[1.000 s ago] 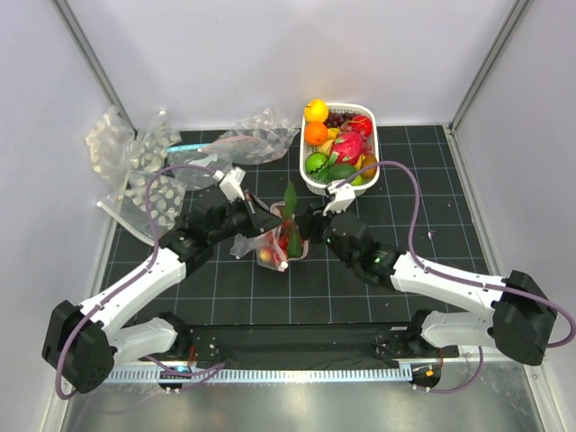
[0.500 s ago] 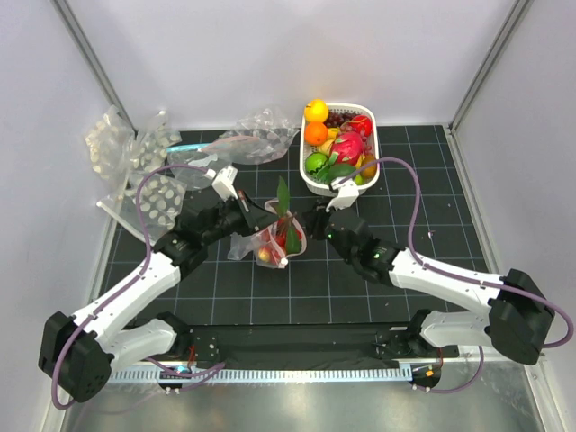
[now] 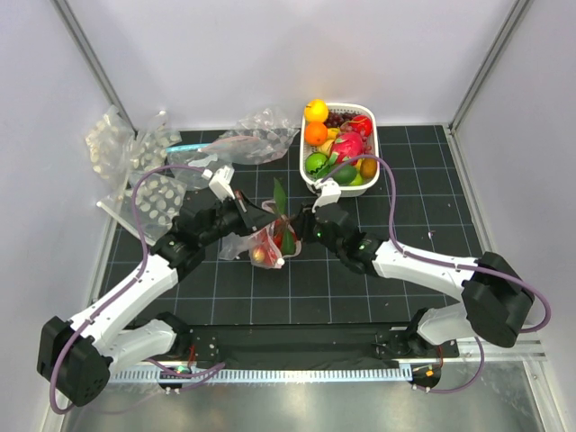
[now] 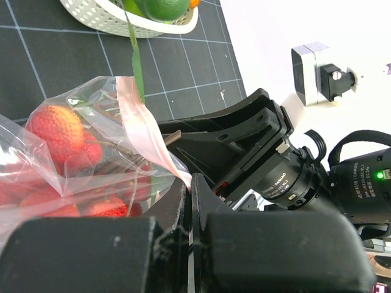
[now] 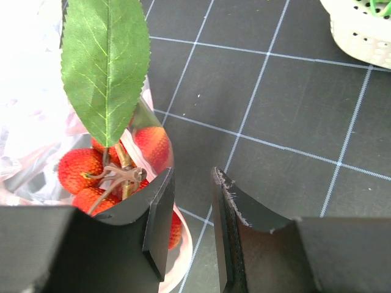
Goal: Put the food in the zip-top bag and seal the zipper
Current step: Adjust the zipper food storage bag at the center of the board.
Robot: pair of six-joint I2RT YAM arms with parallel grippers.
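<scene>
In the overhead view both arms have swung a little toward the left of the frame over the last second. The zip-top bag [image 3: 261, 247] has gone with them, and it now sits just left of centre on the bench [image 3: 342, 288]. The green leaf [image 5: 105, 61] standing out of its mouth has shifted the same way.

The left claw [image 4: 189, 189] is pressed together, pinching the zipper [image 4: 137, 125], the pink strip that runs down into its fingers. That pinch holds this side of the mouth up.

The right claw [image 5: 190, 183] has closed in on the bag and narrowed. Its fingers now stand a slim gap apart with dark bench showing between them. One finger rests right against the bag's wall beside the strawberries [image 5: 79, 165], but I cannot see it gripping anything.

The strawberries are inside the bag, yet the leaf pokes well above the rim and the mouth is unsealed. The pink dragon fruit [image 3: 349, 144] lies in the white basket [image 3: 374, 126] at upper centre, apart from this bagging.

The right claw appears to be lining up on the free side of the rim. While the leaf stays proud of the mouth, it would likely foul the zipper.
</scene>
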